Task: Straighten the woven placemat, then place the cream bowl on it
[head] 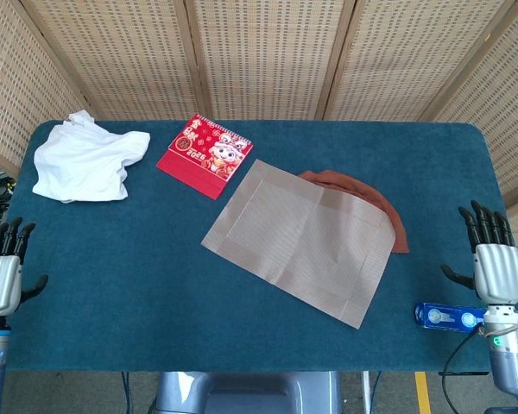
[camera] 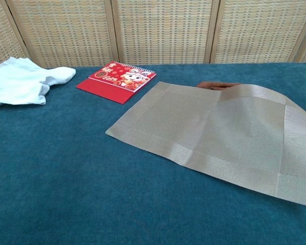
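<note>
The woven placemat lies skewed at frame centre, hiding most of a brown thing. Left hand and right hand wait empty, fingers spread, at the tabletop's lower corners.

Beige woven placemat (banded border), red calendar, white cloth.

A table covered in dark teal cloth carries a white crumpled cloth at its far left. Near it lies a red calendar. A tan woven placemat lies askew at the middle, its far right edge over a brown cloth. A small blue packet lies near the front right edge.
</note>
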Controlling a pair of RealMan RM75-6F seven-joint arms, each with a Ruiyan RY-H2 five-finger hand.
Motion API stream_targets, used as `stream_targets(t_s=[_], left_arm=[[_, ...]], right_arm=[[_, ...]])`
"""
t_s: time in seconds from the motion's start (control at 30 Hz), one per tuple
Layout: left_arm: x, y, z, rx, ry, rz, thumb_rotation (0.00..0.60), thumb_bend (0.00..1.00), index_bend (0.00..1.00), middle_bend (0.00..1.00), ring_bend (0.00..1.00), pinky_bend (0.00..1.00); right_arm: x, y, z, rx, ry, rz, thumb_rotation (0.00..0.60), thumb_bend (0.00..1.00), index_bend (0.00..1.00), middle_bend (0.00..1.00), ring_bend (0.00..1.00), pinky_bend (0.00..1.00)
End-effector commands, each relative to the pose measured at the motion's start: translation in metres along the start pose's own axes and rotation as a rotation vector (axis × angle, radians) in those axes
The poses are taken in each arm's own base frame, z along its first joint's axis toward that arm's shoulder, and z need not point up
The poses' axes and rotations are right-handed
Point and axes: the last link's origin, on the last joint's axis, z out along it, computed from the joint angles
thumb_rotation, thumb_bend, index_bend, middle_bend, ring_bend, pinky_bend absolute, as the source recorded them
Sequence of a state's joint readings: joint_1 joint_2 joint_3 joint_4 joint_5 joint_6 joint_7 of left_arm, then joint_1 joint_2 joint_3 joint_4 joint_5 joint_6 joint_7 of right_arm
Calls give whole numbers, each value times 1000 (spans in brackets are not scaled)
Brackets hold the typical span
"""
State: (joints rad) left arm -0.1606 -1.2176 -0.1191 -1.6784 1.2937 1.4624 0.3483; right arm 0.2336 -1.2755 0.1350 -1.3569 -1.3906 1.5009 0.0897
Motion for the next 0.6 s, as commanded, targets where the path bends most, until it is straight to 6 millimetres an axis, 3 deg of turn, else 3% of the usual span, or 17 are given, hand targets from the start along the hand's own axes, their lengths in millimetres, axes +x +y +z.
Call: stream_targets(t_s=[0.03, 0.33, 0.6], left_arm=[[1, 2, 0, -13, -5, -2, 600, 229, 73, 0, 0, 0], [3, 17, 8, -106, -10, -22, 600, 228, 74, 0, 0, 0], [-10, 72, 33, -318, -57, 2, 600, 229, 88, 0, 0, 0]], right_arm=[[6, 6, -20, -13, 30, -35, 600, 276, 69, 0, 0, 0], [9, 20, -29, -54, 33, 15, 600, 275, 68, 0, 0, 0], [12, 24, -27, -47, 46, 37, 600, 275, 75, 0, 0, 0]])
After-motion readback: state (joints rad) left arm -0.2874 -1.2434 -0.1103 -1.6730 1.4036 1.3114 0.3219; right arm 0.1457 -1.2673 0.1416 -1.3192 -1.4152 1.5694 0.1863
